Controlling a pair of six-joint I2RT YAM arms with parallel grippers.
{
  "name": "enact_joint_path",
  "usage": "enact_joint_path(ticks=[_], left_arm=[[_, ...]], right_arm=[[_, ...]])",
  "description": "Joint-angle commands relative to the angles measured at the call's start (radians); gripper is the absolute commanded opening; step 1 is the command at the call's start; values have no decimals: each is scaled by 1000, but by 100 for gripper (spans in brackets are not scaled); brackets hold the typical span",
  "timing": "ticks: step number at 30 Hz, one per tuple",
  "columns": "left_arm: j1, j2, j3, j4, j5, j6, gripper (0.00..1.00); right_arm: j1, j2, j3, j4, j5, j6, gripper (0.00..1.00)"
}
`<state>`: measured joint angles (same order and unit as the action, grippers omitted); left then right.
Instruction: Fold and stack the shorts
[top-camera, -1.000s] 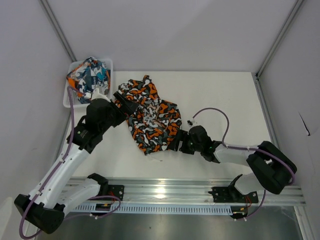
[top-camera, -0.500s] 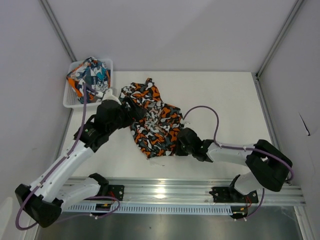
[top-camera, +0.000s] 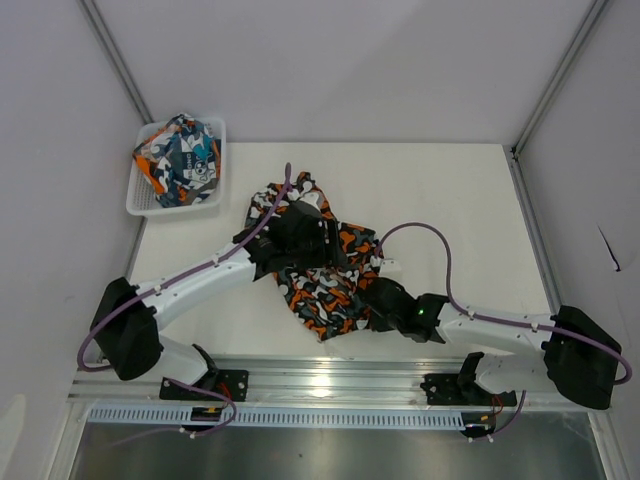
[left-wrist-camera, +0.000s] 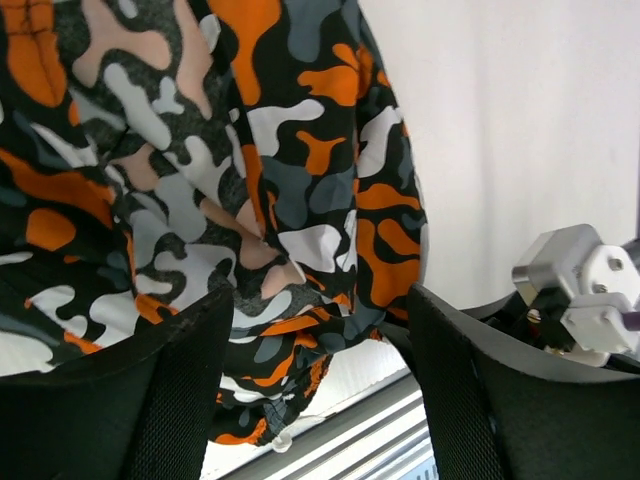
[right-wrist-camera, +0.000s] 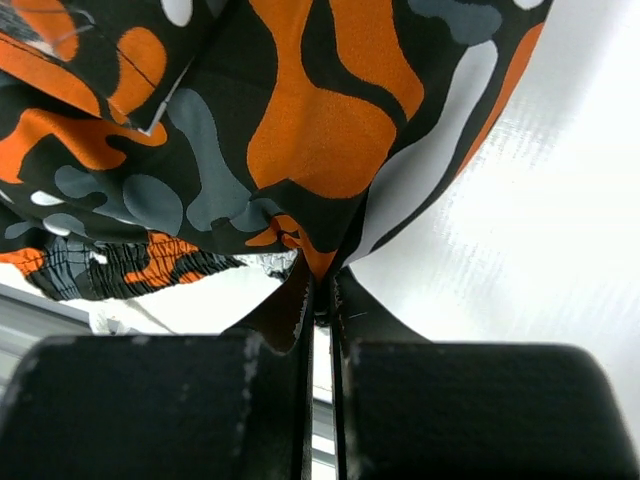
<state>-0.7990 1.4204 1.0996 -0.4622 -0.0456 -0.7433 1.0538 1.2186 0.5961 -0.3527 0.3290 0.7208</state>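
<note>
Camo shorts (top-camera: 322, 298) are lying crumpled on the counter (top-camera: 450, 200); teal shorts (top-camera: 185, 155) are sitting in the basket (top-camera: 135, 207). Right gripper (right-wrist-camera: 320, 292) is pinching the camo edge, shut tight. Left gripper (left-wrist-camera: 320, 335) is hovering w/ jaws apart, nothing held. It should be grabbing the opp. edge, both then pulling flat.

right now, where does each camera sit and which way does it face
top external: above, behind the arms, looking down on the table; both show
left wrist: on the left arm, looking past left fingers at the camouflage shorts
right wrist: on the right arm, right fingers shut on the shorts' edge
all share the shorts
</note>
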Motion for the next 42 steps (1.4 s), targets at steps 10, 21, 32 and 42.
enact_joint_path(ticks=[10,21,32,42], left_arm=[[-72,74,-46,203,133,-116,69],[-154,-1,-241,387,50,-380,73],[-169,-26,-218,382,-91,-410,71],[-169,-57,-175,315,-111,-375,71]], right_arm=[[3,-85,-50,37,68,-18,0],[6,-214,-113,98,120,-15,0],[6,-206,-131,129,111,-21,0],[8,-202,-133,129,119,-27,0]])
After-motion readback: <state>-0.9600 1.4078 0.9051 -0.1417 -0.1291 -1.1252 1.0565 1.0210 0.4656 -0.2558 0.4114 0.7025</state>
